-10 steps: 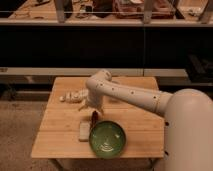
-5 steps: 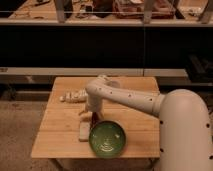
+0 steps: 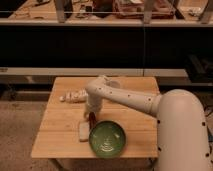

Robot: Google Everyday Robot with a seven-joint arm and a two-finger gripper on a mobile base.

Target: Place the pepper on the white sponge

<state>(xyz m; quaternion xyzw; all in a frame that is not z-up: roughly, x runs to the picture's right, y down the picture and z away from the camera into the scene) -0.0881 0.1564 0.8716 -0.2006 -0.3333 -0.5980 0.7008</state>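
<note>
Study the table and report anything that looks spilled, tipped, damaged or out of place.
Nothing stands out. The green bowl sits upright, the white sponge lies flat beside it, and the gripper hangs near the sponge's far end.

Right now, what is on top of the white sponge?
The near part of the white sponge is bare. The gripper hangs over its far end, by the dark red pepper. The pepper appears to touch the sponge's edge.

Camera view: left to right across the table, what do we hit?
Long white lumpy object → white sponge → gripper low by the sponge's far right corner, pepper at it → green bowl.
</note>
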